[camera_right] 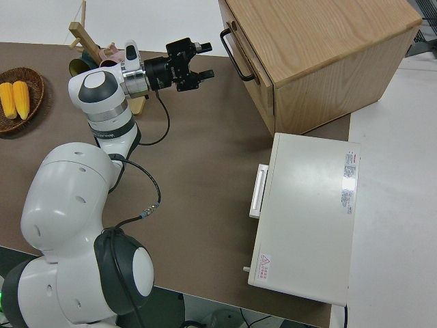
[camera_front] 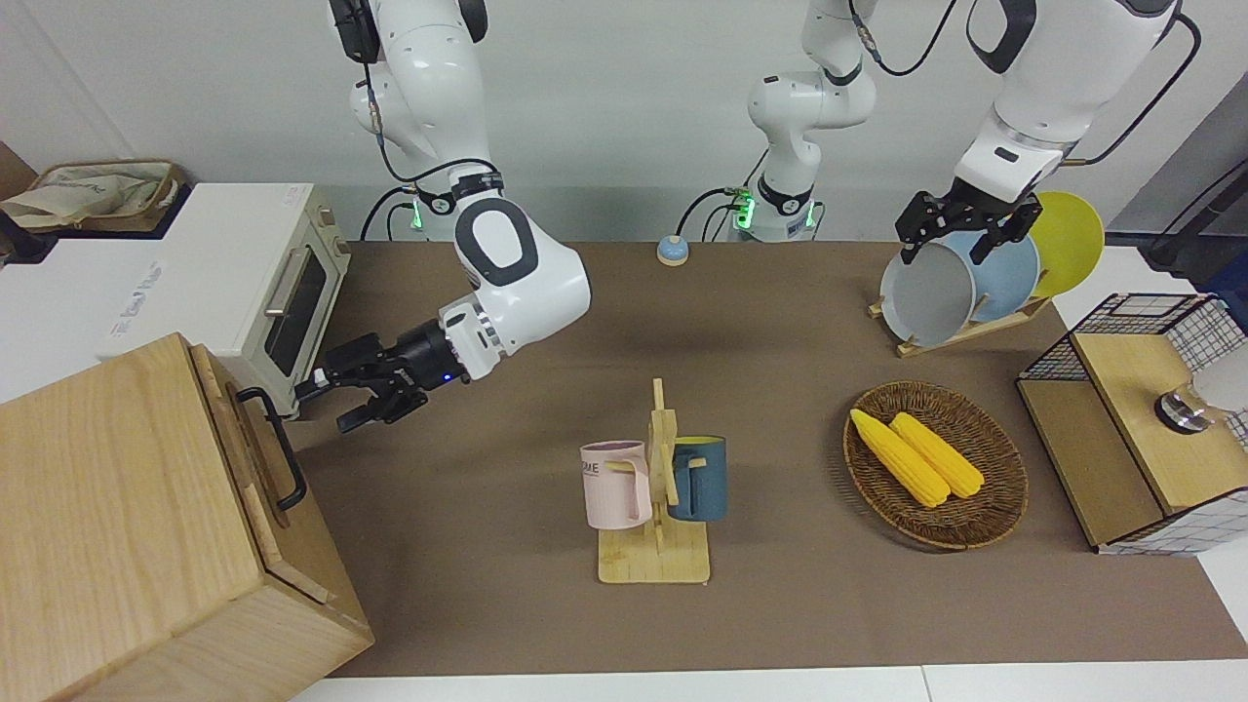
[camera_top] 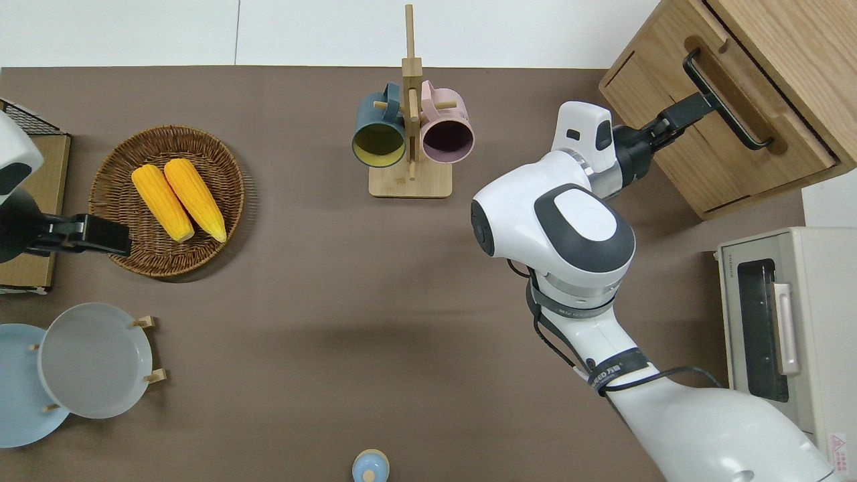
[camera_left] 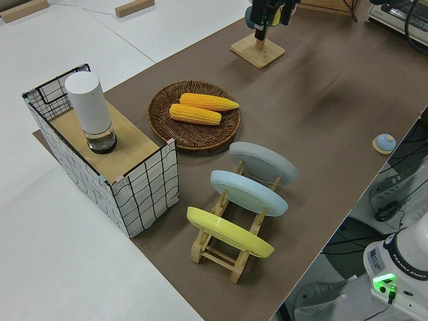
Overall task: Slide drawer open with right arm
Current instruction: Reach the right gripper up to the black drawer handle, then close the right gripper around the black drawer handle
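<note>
Overhead view, right claw (camera_top: 689, 107) overlapping drawer handle (camera_top: 726, 100), contact unclear

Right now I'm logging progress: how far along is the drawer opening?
Done: the right end effector has reached out level toward the handle, fingers open. In hand: the approach; it stands short of the bar, gripping nothing. Left: grasp it and pull the drawer, which looks shut. The left arm is parked.
</note>
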`<state>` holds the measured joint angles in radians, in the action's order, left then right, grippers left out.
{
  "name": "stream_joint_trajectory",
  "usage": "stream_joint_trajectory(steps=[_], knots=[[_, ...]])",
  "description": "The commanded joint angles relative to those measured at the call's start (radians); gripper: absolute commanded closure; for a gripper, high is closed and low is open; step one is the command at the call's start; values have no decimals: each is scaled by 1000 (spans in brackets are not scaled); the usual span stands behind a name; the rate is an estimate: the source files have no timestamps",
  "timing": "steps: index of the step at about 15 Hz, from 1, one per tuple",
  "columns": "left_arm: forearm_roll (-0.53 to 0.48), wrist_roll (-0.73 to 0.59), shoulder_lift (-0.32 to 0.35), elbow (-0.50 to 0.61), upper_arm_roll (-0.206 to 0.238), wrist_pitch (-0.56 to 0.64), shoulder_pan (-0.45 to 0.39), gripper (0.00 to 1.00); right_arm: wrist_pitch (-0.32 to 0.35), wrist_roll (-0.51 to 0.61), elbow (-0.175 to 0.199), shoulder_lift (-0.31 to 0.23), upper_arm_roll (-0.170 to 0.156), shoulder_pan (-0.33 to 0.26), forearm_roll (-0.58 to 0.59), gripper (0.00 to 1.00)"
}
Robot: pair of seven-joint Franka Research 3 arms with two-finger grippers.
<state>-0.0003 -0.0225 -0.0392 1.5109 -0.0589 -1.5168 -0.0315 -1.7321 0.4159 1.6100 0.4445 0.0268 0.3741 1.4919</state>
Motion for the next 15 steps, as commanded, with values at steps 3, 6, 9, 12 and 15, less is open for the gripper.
stream_joint_trajectory(steps=[3,6,9,12,15], knots=[[17,-10,-11,-26,-7,20,-5,7,-92,50,15,13,25,-43,83,19],[17,-10,-11,-24,-7,20,-5,7,-109,52,10,22,27,-63,117,21],[17,-8,-11,-26,-7,20,-5,7,-127,52,10,22,27,-73,125,21],[17,-8,-11,-24,-7,20,-5,7,-113,50,10,26,27,-70,125,202],[17,-10,-11,-26,-7,20,-5,7,-107,38,11,36,28,-72,123,754]])
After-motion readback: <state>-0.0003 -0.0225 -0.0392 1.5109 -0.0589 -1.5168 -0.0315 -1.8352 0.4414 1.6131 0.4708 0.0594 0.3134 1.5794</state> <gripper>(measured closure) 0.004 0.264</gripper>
